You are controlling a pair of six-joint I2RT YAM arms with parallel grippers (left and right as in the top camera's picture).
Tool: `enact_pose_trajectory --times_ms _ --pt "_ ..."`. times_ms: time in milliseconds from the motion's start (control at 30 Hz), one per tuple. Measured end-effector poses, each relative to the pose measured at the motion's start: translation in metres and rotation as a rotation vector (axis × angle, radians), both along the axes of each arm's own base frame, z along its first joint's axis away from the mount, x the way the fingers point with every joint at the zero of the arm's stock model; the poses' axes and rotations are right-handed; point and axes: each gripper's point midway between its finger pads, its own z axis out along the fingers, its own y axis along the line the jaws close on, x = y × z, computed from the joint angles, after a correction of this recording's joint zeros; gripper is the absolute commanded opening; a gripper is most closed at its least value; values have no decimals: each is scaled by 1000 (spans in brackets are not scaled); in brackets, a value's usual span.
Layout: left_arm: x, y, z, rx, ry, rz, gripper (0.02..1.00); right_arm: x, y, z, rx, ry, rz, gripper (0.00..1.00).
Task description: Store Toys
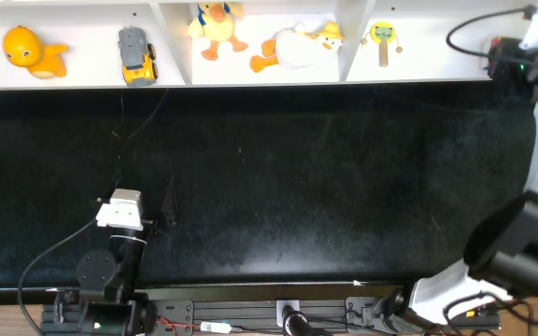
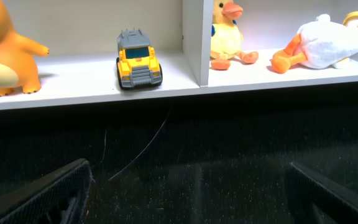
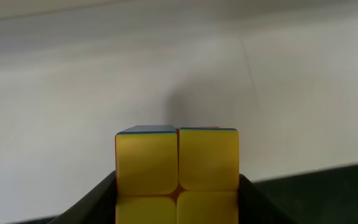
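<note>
Holding a yellow-faced plastic puzzle cube point(image 3: 177, 165), the right gripper point(image 3: 178, 202) has its two fingers closed against the cube's left and right sides, with the yellow face turned towards the wrist camera. The cube is square, so it has no long axis to align, and it sits level in the grip.

The deciding relation is that the white shelf unit point(image 1: 250, 86) is already directly under the cube. In the top view the right arm stands at the far right end of that shelf, beside the compartment holding a small yellow rattle toy point(image 1: 383, 37). Whether the cube already rests on the shelf surface or hangs just above it cannot be told.

The left gripper point(image 2: 188, 208) is wide open and empty, well above the black table point(image 1: 297, 187) at the near left, well apart from the cube.

Judgement: placing the cube falls to the right arm, and needs only a short advance or lowering before release.
</note>
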Motion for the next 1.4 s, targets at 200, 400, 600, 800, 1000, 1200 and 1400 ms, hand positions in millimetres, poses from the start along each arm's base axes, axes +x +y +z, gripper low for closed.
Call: enact_pose_trajectory --times_ms 200,400,600,800,1000,1200,1400 --pt "0 0 0 0 0 0 998 9 -1 -17 16 46 3 395" --pt "0 0 0 0 0 0 998 18 3 -39 24 83 14 389" --pt "0 0 0 0 0 0 998 19 3 -39 22 83 10 702" --pt "0 0 0 0 0 0 998 17 6 -47 22 113 12 998" --pt "0 0 0 0 0 0 998 18 21 -48 21 114 40 996" --pt "0 0 0 0 0 0 998 -29 30 -55 1 128 20 998" --pt "0 0 0 0 0 0 998 -89 48 -62 -23 142 17 998"
